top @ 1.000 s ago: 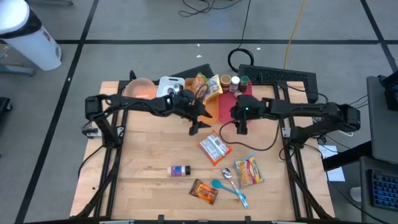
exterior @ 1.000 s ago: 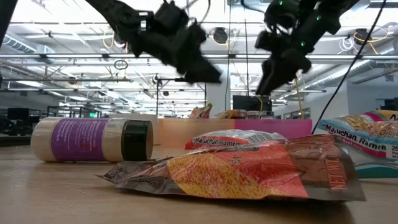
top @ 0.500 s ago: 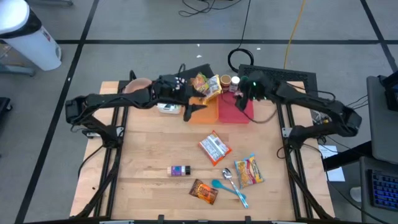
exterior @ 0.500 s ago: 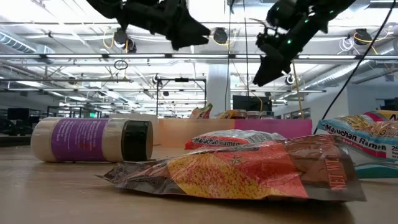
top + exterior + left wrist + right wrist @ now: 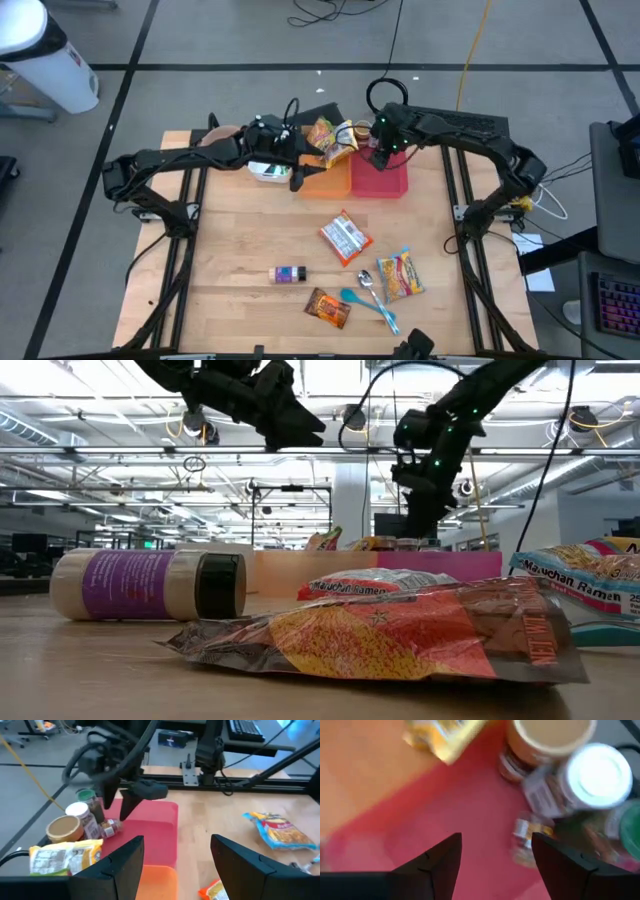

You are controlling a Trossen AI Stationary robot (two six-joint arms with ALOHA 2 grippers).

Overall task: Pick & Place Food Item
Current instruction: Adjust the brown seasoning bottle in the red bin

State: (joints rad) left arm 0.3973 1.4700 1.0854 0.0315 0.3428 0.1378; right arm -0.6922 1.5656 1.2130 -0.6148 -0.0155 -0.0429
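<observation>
1. Right end effector [image 5: 384, 143] over the far part of the red tray [image 5: 380, 180], fingers [image 5: 432, 865] spread wide and empty, touching nothing; seen in the left wrist view [image 5: 131, 795] pointing down at the tray's far end.
2. Directly beyond those fingers: a small jar with a yellow label [image 5: 527, 840] lying on its side on the red surface, just beside a white-lidded jar [image 5: 592, 775], a tan-lidded jar [image 5: 552, 732] and a green-lidded jar [image 5: 86, 796], the three standing clustered at the tray's far edge.
3. Left end effector [image 5: 294, 172] over the orange tray [image 5: 322, 180] beside the red one, fingers [image 5: 117, 870] likewise wide apart with nothing held.
4. Yellow food packets [image 5: 332, 135] bunched at the far edge between the two arms; a white container [image 5: 265, 171] partly under the left arm.
5. Farther out on the wooden bench [image 5: 230, 240]: an orange-and-white ramen packet [image 5: 345, 240] mid-bench, flat; a yellow-and-red ramen packet [image 5: 399, 276] near the front right; a blue spoon [image 5: 368, 303] and a metal spoon [image 5: 368, 285] just beside it; a dark orange snack bag [image 5: 328, 308] at the front; a purple-labelled spice bottle [image 5: 289, 274] on its side, apart from the rest.
</observation>
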